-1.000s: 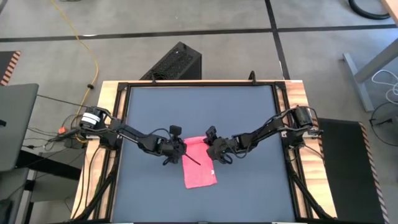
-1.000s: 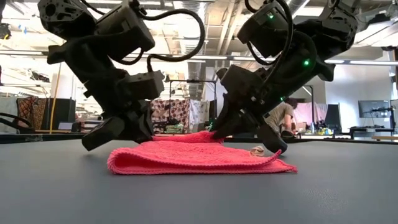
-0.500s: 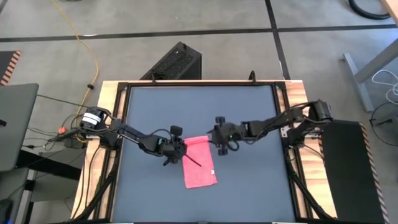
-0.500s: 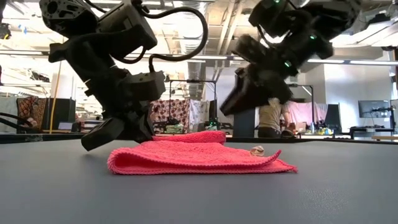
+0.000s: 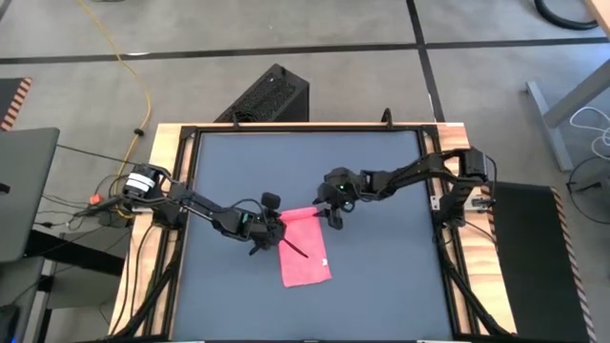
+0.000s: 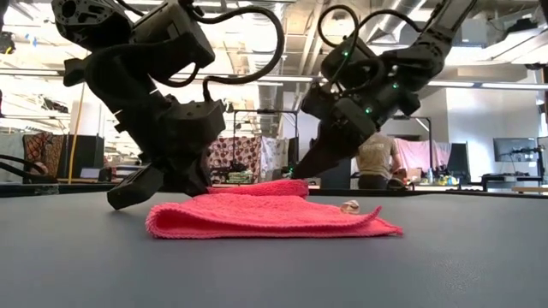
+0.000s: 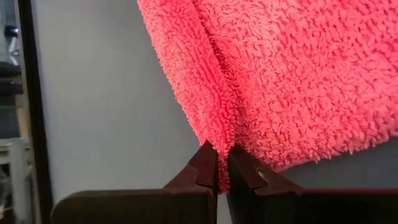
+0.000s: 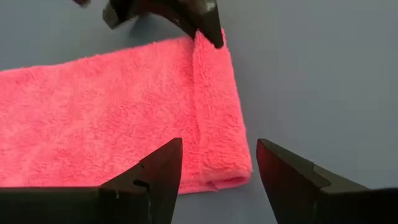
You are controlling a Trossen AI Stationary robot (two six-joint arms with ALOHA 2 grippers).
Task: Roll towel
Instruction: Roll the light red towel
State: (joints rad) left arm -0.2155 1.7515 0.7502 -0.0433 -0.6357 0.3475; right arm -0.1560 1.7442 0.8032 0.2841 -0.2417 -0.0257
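Centrally, towel (image 5: pixel 306 252) is laid flat on dark table (image 5: pixel 381 171), folded into narrow strip, far end doubled over into low fold. Left pincer (image 7: pixel 222 180) is pressed nearly together, thin edge of towel pinched at that fold's left corner, tips set down at table. Right pincer (image 8: pixel 217 165) is held spread wide, just above fold's right end, tilted down, nothing gripped. Small white tag (image 6: pixel 350 206) is seen on towel's top.

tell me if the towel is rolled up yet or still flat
Mostly flat: the towel lies spread, only its far edge turned over where the left gripper pinches it.
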